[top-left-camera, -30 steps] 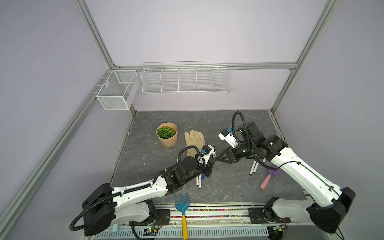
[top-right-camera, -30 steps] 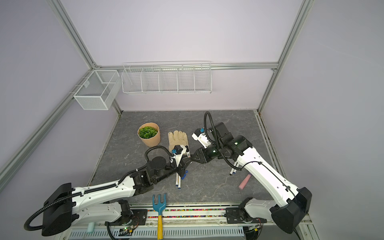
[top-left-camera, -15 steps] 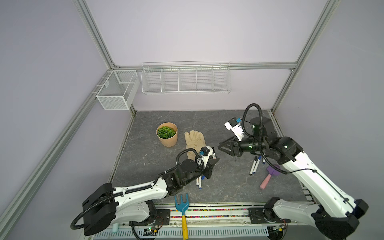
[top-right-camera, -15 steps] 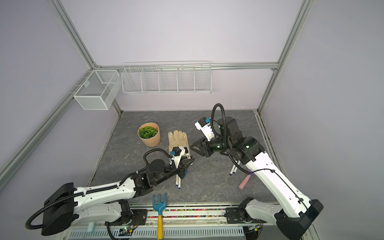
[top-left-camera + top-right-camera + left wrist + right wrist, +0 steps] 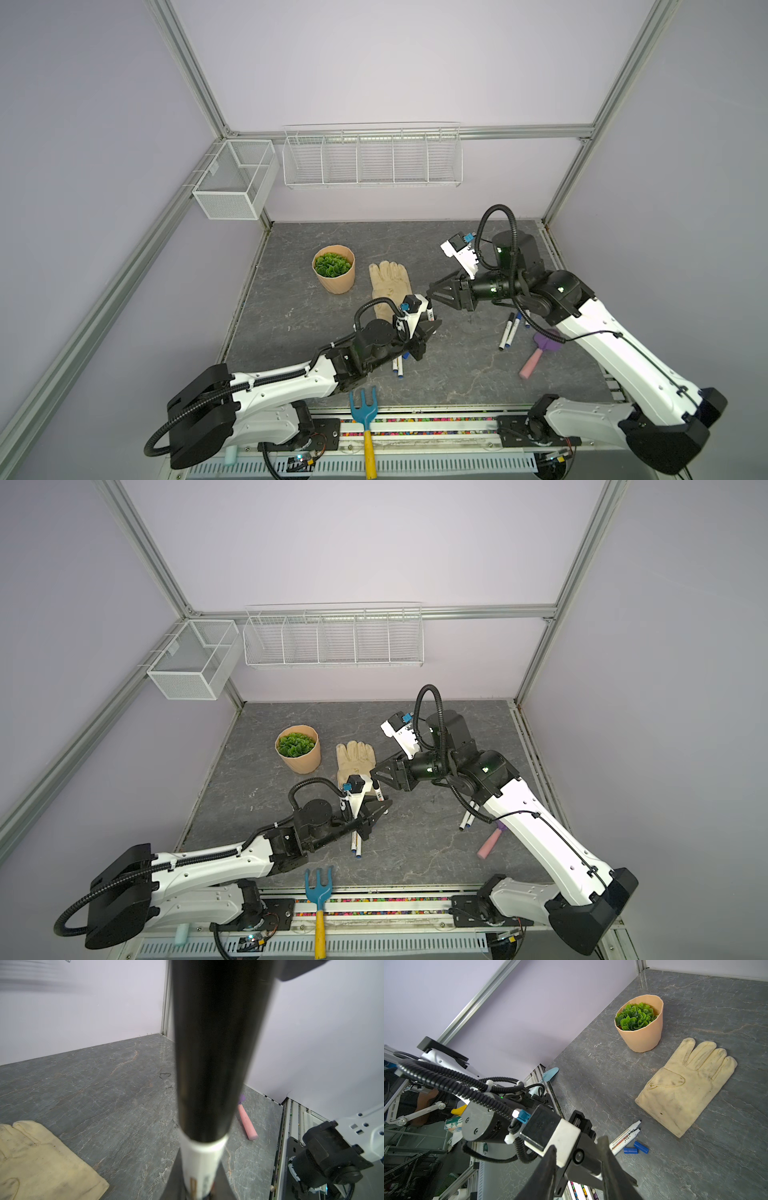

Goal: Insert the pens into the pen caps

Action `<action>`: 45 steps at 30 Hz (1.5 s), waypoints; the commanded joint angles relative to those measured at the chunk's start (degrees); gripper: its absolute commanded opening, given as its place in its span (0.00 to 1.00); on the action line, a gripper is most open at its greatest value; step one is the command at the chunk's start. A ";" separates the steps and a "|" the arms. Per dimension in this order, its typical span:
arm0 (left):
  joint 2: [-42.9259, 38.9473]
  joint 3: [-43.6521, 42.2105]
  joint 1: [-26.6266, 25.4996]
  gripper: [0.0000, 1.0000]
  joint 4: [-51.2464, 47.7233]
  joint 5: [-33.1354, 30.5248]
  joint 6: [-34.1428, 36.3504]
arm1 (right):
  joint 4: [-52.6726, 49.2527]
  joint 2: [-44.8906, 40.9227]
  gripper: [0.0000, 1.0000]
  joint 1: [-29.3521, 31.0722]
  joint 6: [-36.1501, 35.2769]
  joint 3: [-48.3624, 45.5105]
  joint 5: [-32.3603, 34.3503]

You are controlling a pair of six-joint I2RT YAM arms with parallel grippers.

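- Since a second ago, my right gripper (image 5: pixel 432 292) has been backing off from the left gripper (image 5: pixel 427 329), where the two were meeting. It is now hovering just beside it, jaws standing apart with nothing between them.
- I am keeping the left jaws clamped on the white barrel of a pen (image 5: pixel 204 1159), which is pointing up off the table (image 5: pixel 311 332).
- That pen is wearing a black cap (image 5: pixel 212 1053). In the left wrist view the cap's rim is sitting square on the barrel, so I am judging this one seated.
- To finish well, I am planning to lower it gently and release it clear of the loose pens, so nothing gets knocked rolling.
- Two bare pens (image 5: pixel 626 1136) are lying side by side near the glove (image 5: pixel 685 1086), dark tips exposed and labels running along white barrels. Two blue caps (image 5: pixel 641 1147) are lying just beside them.
- More pens (image 5: pixel 509 332) are lying near the trowel (image 5: pixel 536 361); they are too small for me to tell whether they are capped.
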 commanded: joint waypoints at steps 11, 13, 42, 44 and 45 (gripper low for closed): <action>0.07 0.56 -0.25 0.00 2.19 0.98 -1.08 | 0.71 2.20 0.32 0.93 0.75 -3.59 1.10; -0.35 0.48 -0.29 0.00 2.55 0.63 -1.08 | 0.64 1.99 0.30 0.85 1.04 -4.72 1.10; -4.35 10.36 0.27 0.00 4.45 -1.87 -0.72 | -10.56 5.79 0.17 -1.05 2.64 -15.33 12.37; -4.16 9.37 0.22 0.00 3.08 -2.19 -1.98 | -8.46 1.68 0.18 -1.78 1.92 -14.34 13.55; -4.09 8.84 0.26 0.00 2.56 -1.99 -2.57 | -7.34 -0.39 0.20 -2.03 1.48 -14.07 14.25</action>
